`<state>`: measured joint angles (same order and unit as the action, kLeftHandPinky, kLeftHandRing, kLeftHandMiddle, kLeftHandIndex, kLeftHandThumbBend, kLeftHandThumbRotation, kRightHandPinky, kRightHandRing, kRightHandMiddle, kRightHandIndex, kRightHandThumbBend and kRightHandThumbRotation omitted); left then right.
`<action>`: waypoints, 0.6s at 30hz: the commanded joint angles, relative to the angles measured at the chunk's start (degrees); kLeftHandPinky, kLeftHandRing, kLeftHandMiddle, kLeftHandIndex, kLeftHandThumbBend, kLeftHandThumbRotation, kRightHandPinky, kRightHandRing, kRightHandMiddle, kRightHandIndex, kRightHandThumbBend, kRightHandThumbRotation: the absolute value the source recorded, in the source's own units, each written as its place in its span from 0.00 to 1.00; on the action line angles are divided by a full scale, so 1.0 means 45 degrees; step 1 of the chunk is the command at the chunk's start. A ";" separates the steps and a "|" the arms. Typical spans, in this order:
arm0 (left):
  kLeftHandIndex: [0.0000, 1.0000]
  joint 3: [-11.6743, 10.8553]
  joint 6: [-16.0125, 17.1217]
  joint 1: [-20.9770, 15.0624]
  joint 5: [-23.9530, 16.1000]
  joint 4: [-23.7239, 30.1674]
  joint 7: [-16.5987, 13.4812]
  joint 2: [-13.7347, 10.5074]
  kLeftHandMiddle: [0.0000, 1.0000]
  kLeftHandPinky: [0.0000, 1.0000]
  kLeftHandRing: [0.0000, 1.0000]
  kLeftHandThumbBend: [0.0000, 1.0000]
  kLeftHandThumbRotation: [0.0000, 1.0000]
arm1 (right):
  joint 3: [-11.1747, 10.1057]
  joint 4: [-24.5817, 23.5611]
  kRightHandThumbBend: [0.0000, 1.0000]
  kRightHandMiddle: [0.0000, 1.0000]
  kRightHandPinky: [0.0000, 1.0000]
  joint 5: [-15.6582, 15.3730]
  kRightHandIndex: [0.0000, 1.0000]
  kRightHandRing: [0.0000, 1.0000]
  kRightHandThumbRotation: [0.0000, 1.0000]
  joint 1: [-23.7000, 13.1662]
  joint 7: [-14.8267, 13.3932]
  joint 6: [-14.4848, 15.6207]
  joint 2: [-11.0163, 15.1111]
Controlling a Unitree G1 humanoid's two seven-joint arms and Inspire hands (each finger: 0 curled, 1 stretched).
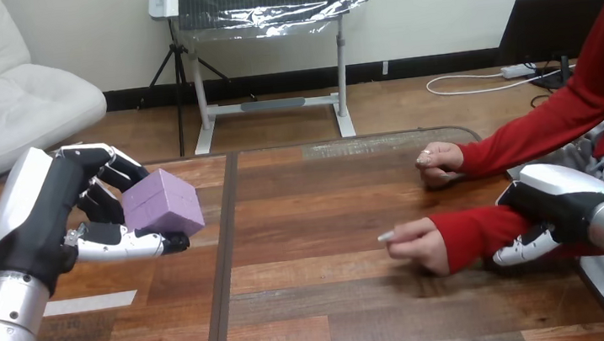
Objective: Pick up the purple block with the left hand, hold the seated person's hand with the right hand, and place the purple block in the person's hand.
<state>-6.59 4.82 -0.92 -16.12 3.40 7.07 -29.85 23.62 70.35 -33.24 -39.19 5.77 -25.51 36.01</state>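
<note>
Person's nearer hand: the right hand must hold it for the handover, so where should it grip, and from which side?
Probably the wrist, at the red cuff, from above on the view's right: the forearm lies flat on the table pointing left, and the right hand sits over that sleeve. That leaves the person's nearer hand free for the purple block.

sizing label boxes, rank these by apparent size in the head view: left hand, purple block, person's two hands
1. left hand, largest, but nearest the camera
2. purple block
3. person's near hand, slightly smaller than the block
4. person's far hand, smallest, perhaps partly from distance
</note>
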 commanded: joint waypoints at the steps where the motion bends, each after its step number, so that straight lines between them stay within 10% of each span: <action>1: 0.40 -0.0042 0.0356 -0.0708 0.0272 0.0231 -0.0344 0.0412 0.38 0.32 0.35 0.84 0.00 | -0.0584 -0.0409 0.51 0.45 0.35 0.0600 0.48 0.39 0.34 -0.0411 -0.0272 -0.0351 -0.0243; 18: 0.40 0.0355 0.0402 -0.1213 0.0188 -0.0399 -0.0691 0.1452 0.37 0.29 0.33 0.84 0.00 | -0.1115 -0.1092 0.49 0.38 0.26 0.1185 0.41 0.31 0.38 -0.0551 -0.0342 -0.1002 -0.0057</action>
<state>-5.82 5.05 -1.34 -15.97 2.55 5.32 -24.74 20.80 69.36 -29.70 -38.95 5.73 -28.50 36.03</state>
